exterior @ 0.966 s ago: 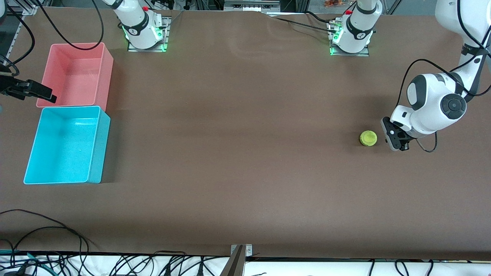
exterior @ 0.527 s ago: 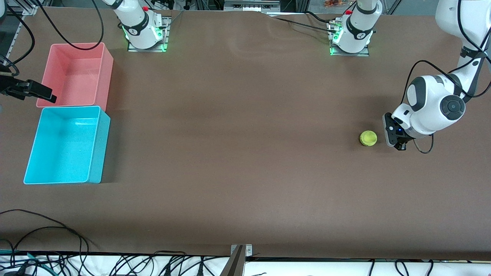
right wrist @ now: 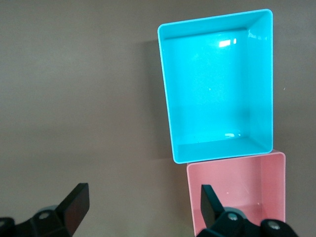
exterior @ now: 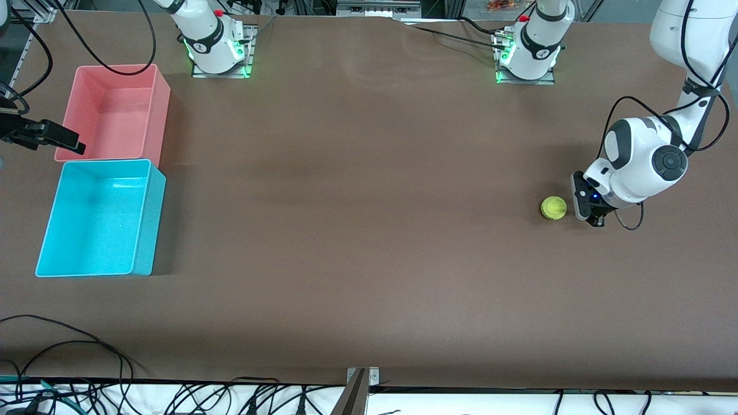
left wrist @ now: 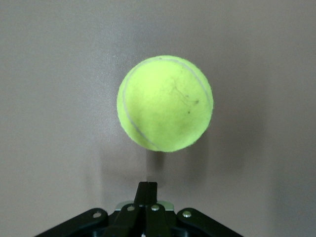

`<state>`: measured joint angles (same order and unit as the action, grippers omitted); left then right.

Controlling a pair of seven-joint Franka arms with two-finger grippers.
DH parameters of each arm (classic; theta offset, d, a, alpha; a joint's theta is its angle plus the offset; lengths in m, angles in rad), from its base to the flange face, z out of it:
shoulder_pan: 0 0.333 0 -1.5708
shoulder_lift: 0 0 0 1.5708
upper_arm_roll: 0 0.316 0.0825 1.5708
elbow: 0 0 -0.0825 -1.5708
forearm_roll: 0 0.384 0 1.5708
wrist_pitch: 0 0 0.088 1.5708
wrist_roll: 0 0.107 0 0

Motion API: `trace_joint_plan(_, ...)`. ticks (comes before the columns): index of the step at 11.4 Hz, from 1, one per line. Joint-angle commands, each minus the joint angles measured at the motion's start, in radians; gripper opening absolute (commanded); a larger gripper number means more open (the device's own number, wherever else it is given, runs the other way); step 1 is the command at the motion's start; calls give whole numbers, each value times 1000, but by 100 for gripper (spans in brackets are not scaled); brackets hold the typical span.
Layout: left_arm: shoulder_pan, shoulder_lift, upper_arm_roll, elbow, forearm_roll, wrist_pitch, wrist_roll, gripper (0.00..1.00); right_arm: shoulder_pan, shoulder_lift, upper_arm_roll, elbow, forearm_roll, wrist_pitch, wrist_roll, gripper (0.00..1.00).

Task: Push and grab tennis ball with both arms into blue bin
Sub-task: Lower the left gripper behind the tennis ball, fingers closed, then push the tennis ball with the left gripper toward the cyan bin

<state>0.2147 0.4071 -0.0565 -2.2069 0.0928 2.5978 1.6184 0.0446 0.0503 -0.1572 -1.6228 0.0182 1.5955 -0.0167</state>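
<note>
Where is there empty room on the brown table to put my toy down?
Bare brown table stretches between the light-blue plastic bin and the fuzzy yellow-green tennis ball. It is crowded at the ball, where the shut left gripper sits beside it, and where the pink plastic bin adjoins the blue one.

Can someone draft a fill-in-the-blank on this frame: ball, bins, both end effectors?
1. The left end effector, fingers ____, sits low beside the tennis ball.
2. The blue bin holds ____.
3. The pink bin lies ____ from the front camera than the blue bin.
4. The right end effector is ____.

Missing: shut; nothing; farther; open
</note>
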Motion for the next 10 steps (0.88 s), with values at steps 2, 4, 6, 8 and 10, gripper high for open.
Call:
trace_joint_plan(2, -18, 22, -8, -2, 7, 34, -32, 0, -2, -6, -2, 12, 8, -23, -12, 100)
trace_joint_plan(4, -61, 32, -32, -5, 7, 34, -174, 0, -2, -6, -5, 12, 8, -22, -12, 100)
trace_joint_plan(6, -119, 39, -132, -2, 22, 33, -518, 0, -2, -7, -1, 12, 6, -49, -11, 100)
trace_joint_plan(8, -184, 56, -161, 36, 134, 24, -804, 0, -2, -7, -4, 12, 8, -55, -11, 100)
trace_joint_plan(10, -163, 46, -161, 35, 191, 10, -827, 0, -2, -7, -5, 12, 8, -55, -12, 100)
